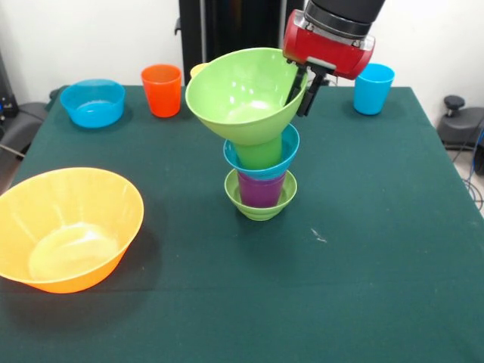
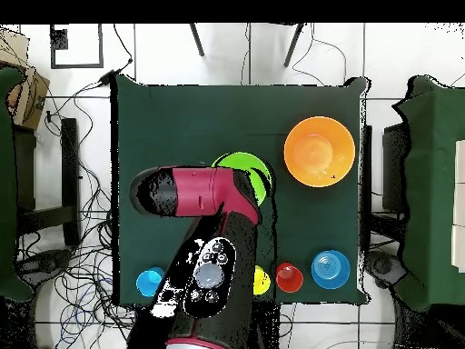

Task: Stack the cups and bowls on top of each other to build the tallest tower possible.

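The gripper hangs from the red and black arm with its dark fingers pinching the rim of the medium green bowl — one finger inside the wall, one outside. That bowl sits tilted at the gripper's side, its open mouth tipped toward the camera in the front view, and its base rests on the green cup that tops the tower.

Right below the gripper the tower stands on the green table: small green bowl at the bottom, purple cup in it, small blue bowl above, green cup on top.

Behind the gripper, toward the pedestal, the light blue cup stands upright, well apart from the tower. On the gripper's other side along that far edge are the yellow cup — mostly hidden behind the held bowl — the orange cup and the medium blue bowl. The very large orange bowl lies near the table's front corner.

From overhead the arm covers the tower, and only part of the green bowl's rim shows past it.
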Robot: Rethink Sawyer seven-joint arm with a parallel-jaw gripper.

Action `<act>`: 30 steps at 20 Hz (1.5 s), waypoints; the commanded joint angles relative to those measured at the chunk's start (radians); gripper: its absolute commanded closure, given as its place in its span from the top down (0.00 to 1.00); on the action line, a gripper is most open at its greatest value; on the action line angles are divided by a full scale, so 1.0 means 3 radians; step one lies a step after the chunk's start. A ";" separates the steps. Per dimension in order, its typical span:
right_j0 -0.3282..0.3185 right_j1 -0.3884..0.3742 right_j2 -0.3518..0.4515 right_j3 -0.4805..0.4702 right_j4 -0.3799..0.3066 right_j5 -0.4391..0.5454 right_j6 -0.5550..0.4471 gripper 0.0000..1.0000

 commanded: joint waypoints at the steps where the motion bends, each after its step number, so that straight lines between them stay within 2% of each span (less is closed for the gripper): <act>1: -0.0038 0.0102 0.0309 0.0210 0.0013 -0.0128 0.0357 0.00; 7: -0.0034 0.0097 0.0310 0.0213 0.0007 -0.0128 0.0349 0.00; 8: -0.0032 0.0096 0.0308 0.0214 0.0004 -0.0135 0.0349 1.00; 22: -0.0043 0.0105 0.0312 0.0196 -0.0012 -0.0192 0.0339 1.00; 30: -0.0036 0.0032 0.0237 0.0184 -0.0062 -0.0058 0.0278 1.00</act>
